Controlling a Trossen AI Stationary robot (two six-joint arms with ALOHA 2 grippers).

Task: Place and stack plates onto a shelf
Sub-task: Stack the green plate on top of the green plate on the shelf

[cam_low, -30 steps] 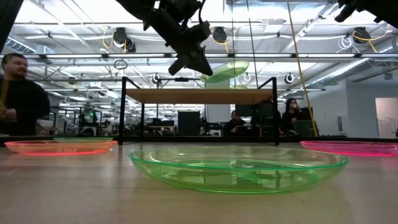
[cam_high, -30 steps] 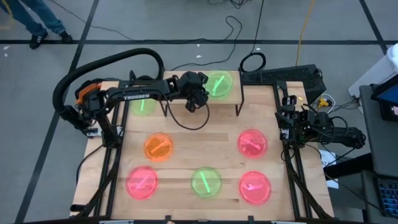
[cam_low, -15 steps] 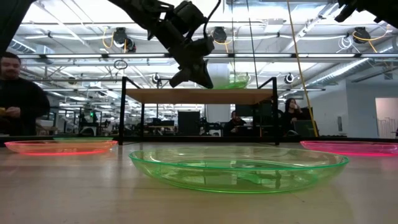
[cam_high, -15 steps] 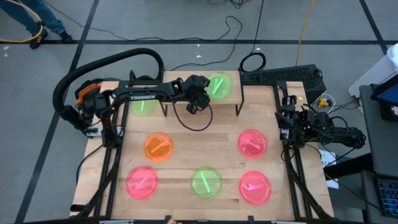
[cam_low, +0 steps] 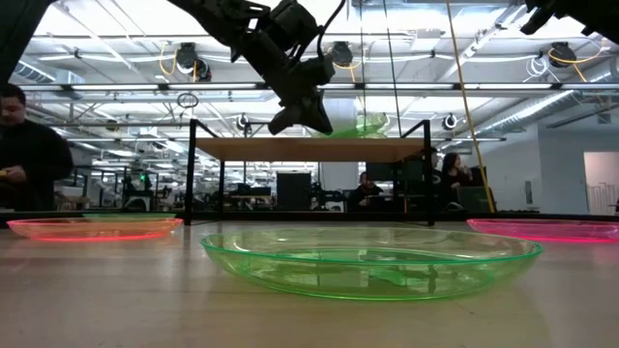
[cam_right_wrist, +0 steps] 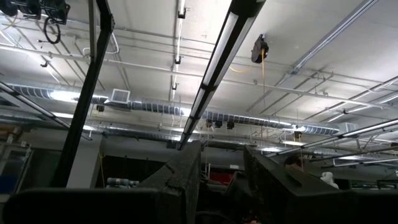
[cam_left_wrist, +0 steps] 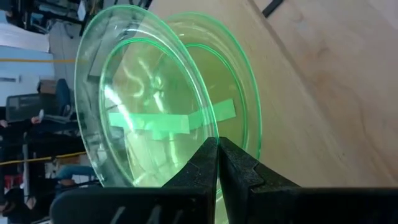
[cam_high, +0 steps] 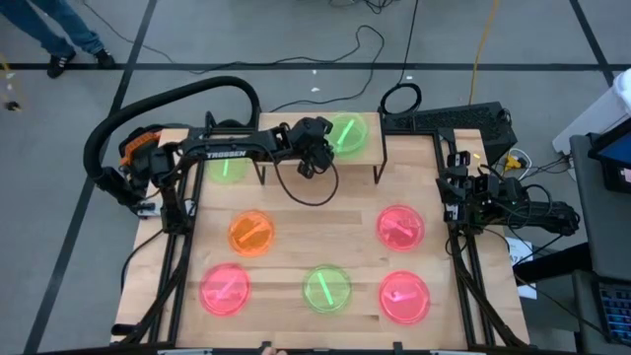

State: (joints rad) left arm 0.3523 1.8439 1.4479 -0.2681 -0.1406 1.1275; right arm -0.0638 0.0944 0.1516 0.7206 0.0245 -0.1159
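Four green plates [cam_high: 326, 289], three pink [cam_high: 400, 228], one orange [cam_high: 250, 233]; left end effector [cam_high: 317, 156] clamps green plate [cam_left_wrist: 149, 99] over shelf [cam_low: 309, 149].

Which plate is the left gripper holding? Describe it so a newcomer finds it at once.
Find the shelf at the table's far edge. On it sits a green plate, pinched at its rim by the left gripper. Another green plate lies under it; the other two lie on the tabletop.

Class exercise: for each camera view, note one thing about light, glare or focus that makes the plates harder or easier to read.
High view: even light, plates glow clearly. Low view: bright ceiling lamps backlight the left pincer into silhouette; the near green plate shows reflections. Left wrist view: glare streaks on the held green plate.
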